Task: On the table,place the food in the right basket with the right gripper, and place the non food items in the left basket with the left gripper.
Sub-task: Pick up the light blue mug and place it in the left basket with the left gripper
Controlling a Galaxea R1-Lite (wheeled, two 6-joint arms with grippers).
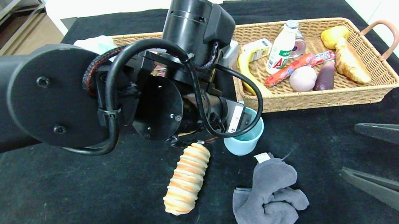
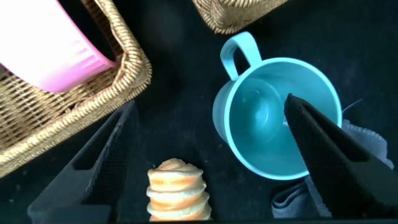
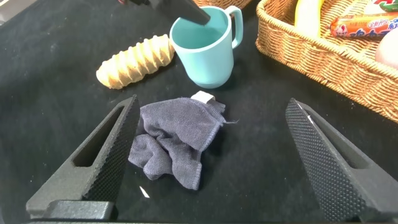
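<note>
A teal cup [image 1: 244, 138] stands mid-table, with a ridged bread roll [image 1: 187, 179] to its left and a crumpled grey cloth [image 1: 268, 195] in front. My left arm hangs over the cup and hides its own fingers in the head view. In the left wrist view my left gripper [image 2: 208, 102] is open. One finger [image 2: 323, 149] hovers above the cup [image 2: 280, 118]; the other stands beyond the roll [image 2: 177, 190]. My right gripper [image 1: 349, 149] is open and empty at the front right. In the right wrist view it [image 3: 212, 102] faces the cloth [image 3: 174, 140].
The right wicker basket [image 1: 377, 69] holds a banana, a bottle, a sausage and other food. The left basket [image 2: 134, 68] lies behind my left arm and holds a pink item [image 2: 43, 43]. A black cloth covers the table.
</note>
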